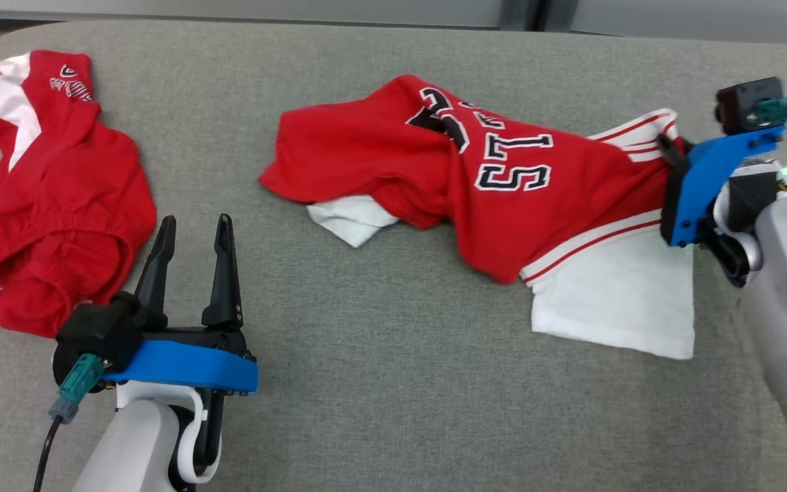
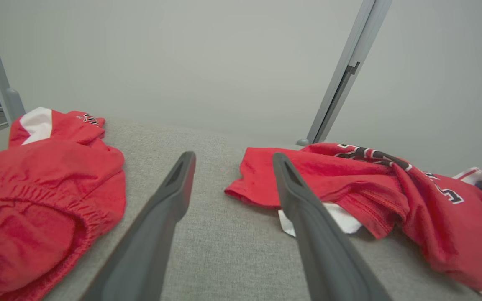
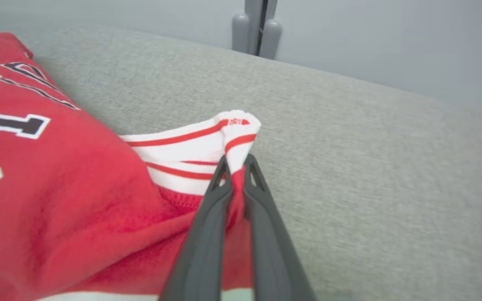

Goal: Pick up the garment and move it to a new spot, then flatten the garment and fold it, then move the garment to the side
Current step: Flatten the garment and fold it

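Right fingers [image 3: 207,234] clamp the jersey [image 1: 503,198] by its striped trim, likely to lift it; left fingers [image 1: 224,273] stand spread and empty, left of the jersey.

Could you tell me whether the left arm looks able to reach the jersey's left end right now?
Probably yes: the left gripper, jaws open, is near the jersey, with only bare grey padding between them.
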`<state>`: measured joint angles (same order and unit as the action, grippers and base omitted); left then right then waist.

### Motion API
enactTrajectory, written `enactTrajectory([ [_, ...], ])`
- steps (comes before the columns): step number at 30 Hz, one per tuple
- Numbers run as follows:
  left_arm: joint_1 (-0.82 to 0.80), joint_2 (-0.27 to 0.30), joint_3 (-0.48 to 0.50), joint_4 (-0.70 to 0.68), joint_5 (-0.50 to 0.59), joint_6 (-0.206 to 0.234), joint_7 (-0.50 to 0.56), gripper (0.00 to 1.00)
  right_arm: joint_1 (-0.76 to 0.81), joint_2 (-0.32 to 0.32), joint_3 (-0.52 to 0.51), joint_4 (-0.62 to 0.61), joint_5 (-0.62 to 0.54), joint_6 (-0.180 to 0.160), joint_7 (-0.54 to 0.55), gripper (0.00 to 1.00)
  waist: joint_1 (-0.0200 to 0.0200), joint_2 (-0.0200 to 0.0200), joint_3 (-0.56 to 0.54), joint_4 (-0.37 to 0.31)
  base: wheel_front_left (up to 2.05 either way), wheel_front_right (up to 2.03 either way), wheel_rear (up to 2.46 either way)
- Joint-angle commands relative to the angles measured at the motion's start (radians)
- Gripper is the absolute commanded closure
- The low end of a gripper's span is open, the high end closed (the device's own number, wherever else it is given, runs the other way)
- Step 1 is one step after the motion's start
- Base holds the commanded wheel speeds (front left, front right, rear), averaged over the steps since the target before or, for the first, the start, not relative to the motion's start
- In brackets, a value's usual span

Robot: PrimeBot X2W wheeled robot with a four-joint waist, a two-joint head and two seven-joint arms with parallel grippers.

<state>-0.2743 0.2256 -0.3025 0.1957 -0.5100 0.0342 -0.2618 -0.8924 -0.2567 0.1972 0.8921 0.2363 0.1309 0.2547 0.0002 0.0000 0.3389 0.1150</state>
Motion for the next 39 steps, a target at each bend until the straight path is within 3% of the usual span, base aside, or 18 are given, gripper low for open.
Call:
enactTrajectory([
  [1, 0.008, 0.007, 0.01, 0.001, 0.007, -0.003, -0.005, 0.0, -0.005, -0.021, -0.045, 0.011, -0.02, 0.0, -0.04, 1.0, -0.0002, 0.0, -0.023, -0.033, 0.0, 0.0, 0.0],
  [7, 0.032, 0.013, 0.018, 0.006, 0.007, -0.002, -0.005, 0.0, 0.052, -0.044, -0.177, 0.018, -0.075, 0.0, -0.111, 1.0, -0.0002, 0.0, -0.054, -0.091, 0.0, 0.0, 0.0],
  [11, 0.045, 0.018, 0.018, 0.005, 0.006, -0.001, -0.004, 0.0, 0.094, -0.025, -0.242, 0.021, -0.106, 0.0, -0.122, 1.0, -0.0002, 0.0, -0.067, -0.115, 0.0, 0.0, 0.0],
  [12, 0.046, 0.019, 0.017, 0.004, 0.006, -0.002, -0.004, 0.0, 0.103, -0.014, -0.248, 0.016, -0.112, 0.0, -0.129, 0.73, -0.0002, 0.0, -0.069, -0.119, 0.0, 0.0, 0.0],
  [13, 0.046, 0.021, 0.016, 0.004, 0.005, -0.002, -0.003, 0.0, 0.111, -0.007, -0.255, 0.012, -0.116, 0.0, -0.137, 0.17, -0.0002, 0.0, -0.071, -0.123, 0.0, 0.0, 0.0],
  [14, 0.046, 0.023, 0.016, 0.004, 0.005, -0.002, -0.001, 0.0, 0.119, -0.003, -0.263, 0.007, -0.119, 0.0, -0.149, 0.0, -0.0002, 0.0, -0.074, -0.125, 0.0, 0.0, 0.0],
  [25, 0.098, 0.02, 0.005, 0.017, -0.001, 0.009, 0.001, 0.0, 0.29, 0.09, -0.248, -0.224, -0.148, 0.0, -0.418, 0.0, -0.0002, 0.0, -0.16, -0.144, 0.0, 0.0, 0.0],
  [32, 0.142, 0.013, 0.009, 0.016, -0.007, 0.016, -0.001, 0.0, 0.508, 0.158, -0.234, -0.449, -0.157, 0.0, -0.446, 0.0, -0.0002, 0.0, -0.202, -0.156, 0.0, 0.0, 0.0],
  [39, 0.182, 0.019, 0.023, -0.005, -0.006, 0.028, -0.003, 0.0, 0.718, 0.204, -0.233, -0.673, -0.171, 0.0, -0.387, 0.0, -0.0002, 0.0, -0.216, -0.168, 0.0, 0.0, 0.0],
])
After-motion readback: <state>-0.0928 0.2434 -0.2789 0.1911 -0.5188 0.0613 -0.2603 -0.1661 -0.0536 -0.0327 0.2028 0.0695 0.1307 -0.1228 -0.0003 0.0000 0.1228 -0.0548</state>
